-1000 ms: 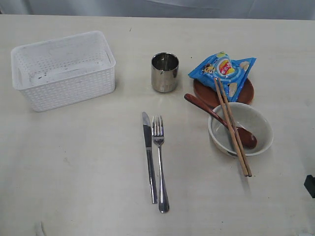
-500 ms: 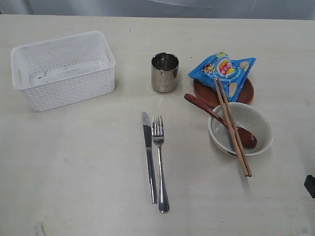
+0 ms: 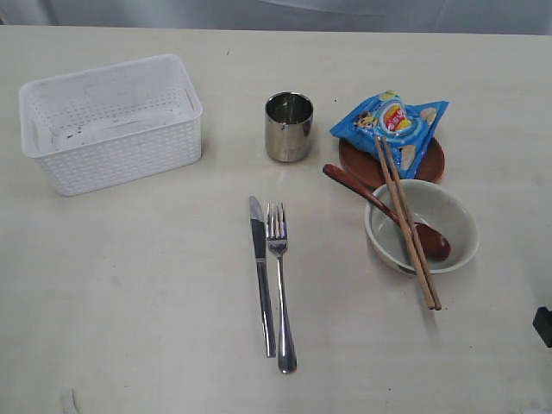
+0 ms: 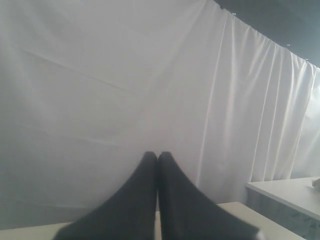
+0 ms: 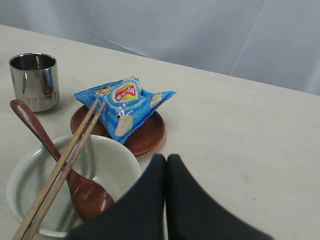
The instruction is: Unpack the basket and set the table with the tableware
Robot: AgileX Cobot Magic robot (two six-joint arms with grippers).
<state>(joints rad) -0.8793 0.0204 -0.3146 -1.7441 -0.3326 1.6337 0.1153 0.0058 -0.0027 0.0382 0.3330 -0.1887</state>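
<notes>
White curtain (image 4: 100,75) behind cream table (image 3: 129,285); left hand (image 4: 158,155), right hand (image 5: 166,157) closed, empty.

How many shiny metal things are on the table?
3. The steel cup stands between the basket and the snack bag; the knife and the fork lie side by side in front of it. None look hidden.

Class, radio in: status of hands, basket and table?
Left hand, right hand shut, empty. Basket empty; cup, knife, fork, bowl out. Snack bag on plate.

Perforated white plastic basket (image 3: 110,121), shiny steel cup (image 3: 288,127), glossy snack bag (image 3: 392,126), wooden chopsticks (image 3: 406,221).
</notes>
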